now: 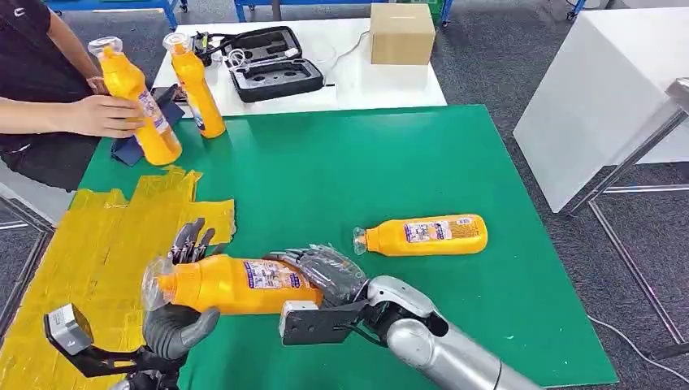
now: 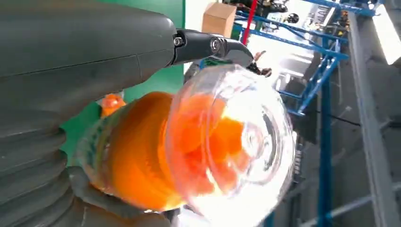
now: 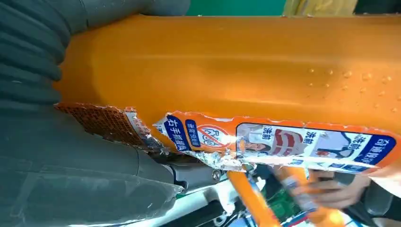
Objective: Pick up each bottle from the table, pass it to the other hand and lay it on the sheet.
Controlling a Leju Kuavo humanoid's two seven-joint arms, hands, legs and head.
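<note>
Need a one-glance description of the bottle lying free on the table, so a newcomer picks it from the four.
Start at the green table. On its right half an orange bottle lies on its side, clear cap toward the robot's left. Nothing touches it: one bottle is gripped by the right hand, and the two at the far left corner are upright by a person.

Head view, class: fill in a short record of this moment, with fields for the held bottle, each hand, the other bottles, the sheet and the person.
held bottle: orange bottle, lying sideways above the table edge, clear cap toward the yellow sheet
left hand: left hand is open at its cap end
right hand: right hand grips its base end
lying bottle: second bottle on its side on the green mat
standing bottles: two, far left
sheet: yellow sheet, no bottle on it
person: a hand holds one standing bottle
</note>
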